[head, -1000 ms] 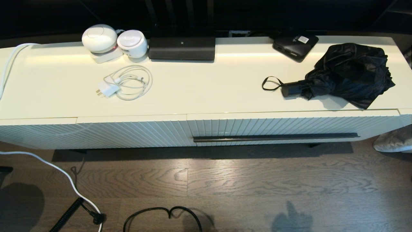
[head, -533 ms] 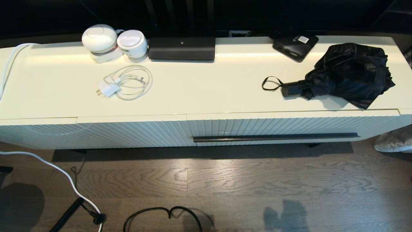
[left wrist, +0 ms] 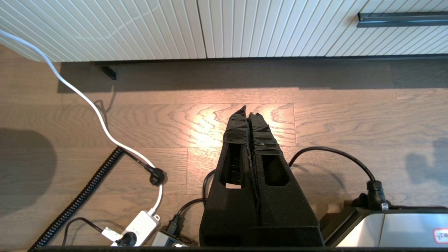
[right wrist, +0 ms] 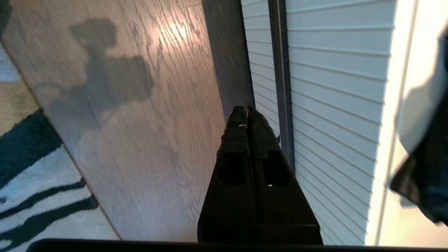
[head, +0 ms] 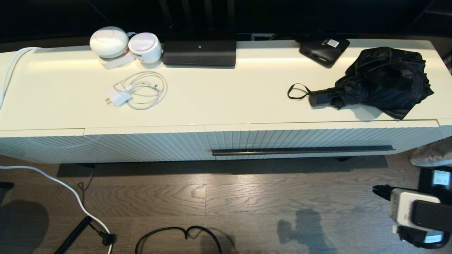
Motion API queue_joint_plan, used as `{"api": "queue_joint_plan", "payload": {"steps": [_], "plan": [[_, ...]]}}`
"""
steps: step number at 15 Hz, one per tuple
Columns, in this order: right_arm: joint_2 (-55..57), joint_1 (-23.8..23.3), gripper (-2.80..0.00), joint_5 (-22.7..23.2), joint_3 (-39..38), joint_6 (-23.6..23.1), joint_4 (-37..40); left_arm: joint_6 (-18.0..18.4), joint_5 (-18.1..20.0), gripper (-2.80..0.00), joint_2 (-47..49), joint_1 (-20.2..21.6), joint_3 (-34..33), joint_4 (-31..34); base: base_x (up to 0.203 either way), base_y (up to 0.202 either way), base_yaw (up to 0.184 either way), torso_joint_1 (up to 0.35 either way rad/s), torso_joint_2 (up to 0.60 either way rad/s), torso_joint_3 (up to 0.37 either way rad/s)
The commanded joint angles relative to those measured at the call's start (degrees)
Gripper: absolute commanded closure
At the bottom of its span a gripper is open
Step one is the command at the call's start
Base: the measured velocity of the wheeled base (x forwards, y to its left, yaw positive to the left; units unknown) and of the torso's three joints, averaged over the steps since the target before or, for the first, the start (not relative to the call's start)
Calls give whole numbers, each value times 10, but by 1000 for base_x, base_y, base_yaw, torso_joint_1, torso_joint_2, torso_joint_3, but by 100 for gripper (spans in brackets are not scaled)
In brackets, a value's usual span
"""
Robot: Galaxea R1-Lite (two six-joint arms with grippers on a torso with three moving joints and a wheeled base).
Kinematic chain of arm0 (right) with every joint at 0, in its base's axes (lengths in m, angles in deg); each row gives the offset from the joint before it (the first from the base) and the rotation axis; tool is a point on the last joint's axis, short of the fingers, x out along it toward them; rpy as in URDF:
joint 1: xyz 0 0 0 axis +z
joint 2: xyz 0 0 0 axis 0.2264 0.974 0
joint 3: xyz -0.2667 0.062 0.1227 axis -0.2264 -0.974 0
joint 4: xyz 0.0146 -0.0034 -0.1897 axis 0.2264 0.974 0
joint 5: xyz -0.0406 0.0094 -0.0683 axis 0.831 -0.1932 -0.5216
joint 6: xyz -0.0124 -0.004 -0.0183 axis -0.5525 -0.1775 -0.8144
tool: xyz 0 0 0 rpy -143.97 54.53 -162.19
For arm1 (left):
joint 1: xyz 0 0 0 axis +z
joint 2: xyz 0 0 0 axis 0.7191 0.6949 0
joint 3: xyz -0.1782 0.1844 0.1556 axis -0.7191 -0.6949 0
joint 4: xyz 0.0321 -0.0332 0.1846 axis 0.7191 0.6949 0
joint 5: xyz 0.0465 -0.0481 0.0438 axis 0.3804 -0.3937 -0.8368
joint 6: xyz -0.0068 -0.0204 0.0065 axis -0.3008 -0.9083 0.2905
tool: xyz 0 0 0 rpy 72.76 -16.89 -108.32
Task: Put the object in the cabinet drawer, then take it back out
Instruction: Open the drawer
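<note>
We are seeing the opening step of the job: the cabinet drawer (head: 303, 141) is sitting fully closed, its ribbed cream front flush with the neighbouring panel and its long dark handle bar (head: 303, 150) untouched. The black folding umbrella (head: 381, 81) is lying on the cabinet top above the drawer's right half, loose fabric bunched toward the right end, short handle (head: 319, 97) and wrist loop (head: 297, 91) pointing left, well apart from either arm.

The right pincer (right wrist: 244, 111) is hovering low over the wood floor in front of the cabinet at the right, fingers pressed together and holding nothing; in its wrist view the tips are pointing along the drawer front, just beside the handle bar. The left pincer (left wrist: 247, 112) is hanging over the floor near the power cables, likewise pinched together and empty, looking parked.

We are judging that nothing of the task is done yet. The next move is calling for the right pincer to spread its fingers, close on the thin handle bar and pull the drawer straight out; only then can the umbrella be lifted, probably by its firm handle rather than the slippery fabric, and lowered inside
</note>
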Motion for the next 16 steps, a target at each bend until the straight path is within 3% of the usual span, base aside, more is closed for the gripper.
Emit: {"api": "queue_joint_plan", "payload": {"steps": [1, 5, 6, 10, 16], "plan": [[73, 16, 0, -1, -45, -4, -90, 0, 0, 0, -2, 0, 0, 0, 0, 0, 0, 0, 0, 0], [173, 37, 0, -2, -90, -4, -282, 0, 0, 0, -2, 0, 0, 0, 0, 0, 0, 0, 0, 0], [195, 46, -280, -3, -113, -4, -344, 0, 0, 0, -2, 0, 0, 0, 0, 0, 0, 0, 0, 0], [264, 60, -280, -11, -146, -4, -453, 0, 0, 0, -2, 0, 0, 0, 0, 0, 0, 0, 0, 0], [314, 54, -280, -28, -156, -57, -473, 0, 0, 0, -2, 0, 0, 0, 0, 0, 0, 0, 0, 0]]}}
